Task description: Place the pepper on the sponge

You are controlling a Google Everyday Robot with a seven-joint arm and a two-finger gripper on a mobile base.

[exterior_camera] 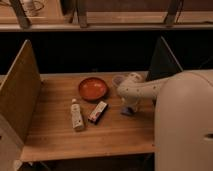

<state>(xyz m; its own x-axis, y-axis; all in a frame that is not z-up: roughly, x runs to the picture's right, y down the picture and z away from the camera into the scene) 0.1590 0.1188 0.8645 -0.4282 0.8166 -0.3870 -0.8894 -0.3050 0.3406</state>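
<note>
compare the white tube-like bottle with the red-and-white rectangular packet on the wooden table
The white tube-like bottle is rounded and plain; the red-and-white rectangular packet is flat and two-coloured. The bottle looks slightly longer than the packet. The bottle points nearly front to back; the packet slants. Both lie on the wooden table, apart from the gripper, low at the right.

arm (152, 87) is sticking out to the left from the white body (185, 125) at near right, forearm lying roughly level. wrist (129, 86) is bending downward. gripper (128, 106) is pointing straight down, hanging low at right of centre, just left of the body.
</note>
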